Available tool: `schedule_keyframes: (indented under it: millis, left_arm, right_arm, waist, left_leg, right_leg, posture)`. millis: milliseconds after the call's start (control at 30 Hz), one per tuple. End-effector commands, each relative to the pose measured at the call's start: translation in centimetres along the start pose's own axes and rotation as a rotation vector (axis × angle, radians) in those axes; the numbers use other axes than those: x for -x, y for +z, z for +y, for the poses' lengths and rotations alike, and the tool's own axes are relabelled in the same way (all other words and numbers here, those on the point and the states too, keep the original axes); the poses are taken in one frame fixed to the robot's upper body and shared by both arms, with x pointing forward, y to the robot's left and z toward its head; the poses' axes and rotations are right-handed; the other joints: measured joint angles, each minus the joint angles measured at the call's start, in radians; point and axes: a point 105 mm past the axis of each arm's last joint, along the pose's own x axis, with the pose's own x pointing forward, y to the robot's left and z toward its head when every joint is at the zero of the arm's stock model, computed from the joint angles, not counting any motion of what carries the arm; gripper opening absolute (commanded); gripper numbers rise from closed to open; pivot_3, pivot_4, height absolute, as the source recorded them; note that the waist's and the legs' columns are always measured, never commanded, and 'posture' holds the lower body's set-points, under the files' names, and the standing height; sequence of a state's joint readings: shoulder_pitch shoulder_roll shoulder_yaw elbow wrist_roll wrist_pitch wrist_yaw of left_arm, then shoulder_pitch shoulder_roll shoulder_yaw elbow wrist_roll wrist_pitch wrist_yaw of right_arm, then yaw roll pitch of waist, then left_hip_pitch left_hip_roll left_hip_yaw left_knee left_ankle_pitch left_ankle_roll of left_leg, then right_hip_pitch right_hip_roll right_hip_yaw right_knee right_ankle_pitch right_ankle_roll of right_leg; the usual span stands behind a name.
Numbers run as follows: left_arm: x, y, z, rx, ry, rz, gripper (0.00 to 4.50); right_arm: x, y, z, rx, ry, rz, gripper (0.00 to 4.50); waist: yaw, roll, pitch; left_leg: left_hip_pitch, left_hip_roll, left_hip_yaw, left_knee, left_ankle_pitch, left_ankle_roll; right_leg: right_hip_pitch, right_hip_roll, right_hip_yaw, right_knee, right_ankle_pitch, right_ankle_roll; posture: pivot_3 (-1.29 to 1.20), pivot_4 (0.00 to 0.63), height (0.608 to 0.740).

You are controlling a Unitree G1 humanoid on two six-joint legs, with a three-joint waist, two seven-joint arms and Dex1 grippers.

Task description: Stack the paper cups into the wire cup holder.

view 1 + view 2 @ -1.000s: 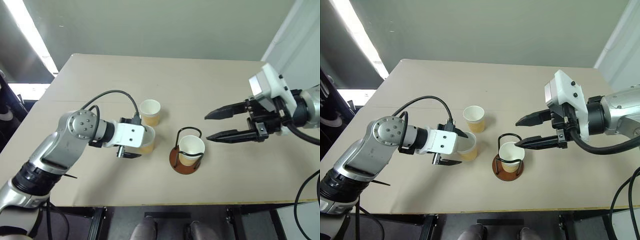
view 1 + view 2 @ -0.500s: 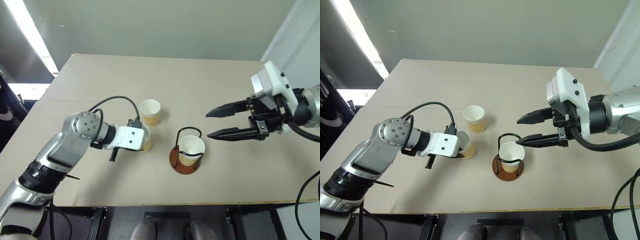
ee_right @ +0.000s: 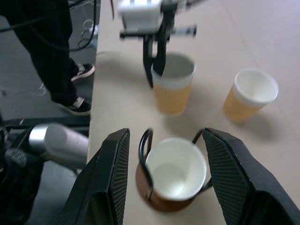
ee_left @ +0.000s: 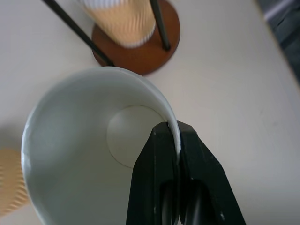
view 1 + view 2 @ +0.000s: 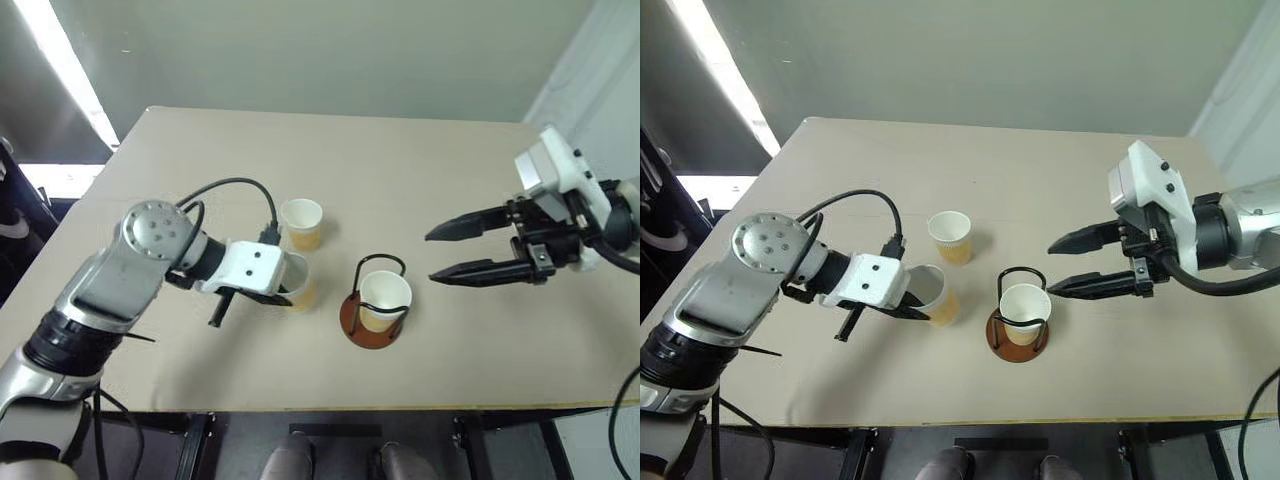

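The left hand (image 5: 908, 311) sits left of centre in the head views, its two black fingers (image 4: 164, 154) pinched tight on the rim of one paper cup (image 5: 933, 298) — one finger inside the white wall, one outside. That cup is tilted, its mouth turned toward the arm. A second cup (image 5: 950, 236) stands upright on the desk (image 5: 1060, 180) just above it in the frame, apart from the hand. The third cup (image 5: 1025, 311) sits inside the wire cup holder (image 5: 1017, 330), low and centre, black loops rising round it. The right hand (image 5: 1068, 265) hangs at the right of the frame, jaws parted and empty, tips pointing toward the holder but clear of it. A person's legs (image 3: 61, 61) stand past the desk edge in the right wrist view.
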State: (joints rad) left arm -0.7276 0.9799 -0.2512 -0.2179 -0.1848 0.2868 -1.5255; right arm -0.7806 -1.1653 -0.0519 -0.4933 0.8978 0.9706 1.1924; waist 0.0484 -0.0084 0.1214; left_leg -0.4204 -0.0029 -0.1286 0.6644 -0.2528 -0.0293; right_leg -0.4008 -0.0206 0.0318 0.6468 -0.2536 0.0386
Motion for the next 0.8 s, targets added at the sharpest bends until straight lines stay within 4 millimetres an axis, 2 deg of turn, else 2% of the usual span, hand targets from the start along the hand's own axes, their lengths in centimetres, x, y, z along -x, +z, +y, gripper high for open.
schedule_keyframes:
  millis: [33, 333, 433, 533, 567, 800]
  left_arm:
    - [1.8, 2.6, 0.9, -0.051, 0.04, -0.07, 0.04]
    - [3.8, 7.6, 2.7, -0.125, 0.054, -0.242, 0.04]
    - [3.9, 8.0, 3.1, -0.15, 0.048, -0.247, 0.0]
    - [3.9, 8.3, 3.3, -0.175, 0.039, -0.252, 0.0]
    - [3.9, 8.5, 3.4, -0.184, 0.033, -0.258, 0.0]
    - [3.3, 9.3, 3.8, -0.216, -0.02, -0.296, 0.0]
  right_arm:
    - [0.9, 0.6, 0.1, 0.062, -0.028, 0.0, 2.47]
    - [0.6, -0.5, -0.2, 0.054, -0.047, 0.005, 2.47]
    - [0.6, -0.7, -0.2, 0.041, -0.05, 0.01, 3.0]
    - [0.6, -0.9, -0.2, 0.038, -0.059, 0.015, 4.1]
    - [0.6, -0.9, -0.2, 0.043, -0.066, 0.017, 4.33]
    - [0.8, -0.9, 0.5, 0.062, -0.082, 0.033, 4.43]
  waist:
    - [-0.001, 0.0, 0.0]
    - [0.0, 0.0, 0.0]
    - [-0.001, 0.0, 0.0]
    - [-0.001, 0.0, 0.0]
    - [-0.001, 0.0, 0.0]
    - [0.0, 0.0, 0.0]
  left_leg:
    - [0.0, 0.0, 0.0, 0.0, 0.0, 0.0]
    - [0.0, 0.0, 0.0, 0.001, 0.0, 0.0]
    - [0.0, 0.0, 0.0, 0.001, 0.0, 0.0]
    - [0.0, 0.0, 0.0, 0.001, 0.0, 0.0]
    - [0.0, 0.0, 0.0, 0.001, 0.0, 0.0]
    - [0.0, 0.0, 0.0, 0.001, 0.0, 0.001]
  right_leg:
    - [0.0, 0.0, 0.0, 0.0, 0.0, 0.0]
    - [0.0, 0.0, 0.0, 0.001, 0.0, 0.0]
    - [0.001, 0.0, 0.0, 0.0, 0.0, 0.0]
    - [0.001, 0.0, 0.0, 0.0, 0.0, 0.0]
    - [0.0, 0.0, 0.0, 0.0, 0.0, 0.0]
    - [0.001, 0.0, 0.0, -0.001, 0.0, 0.001]
  posture:
    - [0.0, 0.15, 0.74]
    - [0.0, 0.15, 0.74]
    - [0.0, 0.15, 0.74]
    - [0.0, 0.15, 0.74]
    - [0.0, 0.15, 0.74]
    - [0.0, 0.15, 0.74]
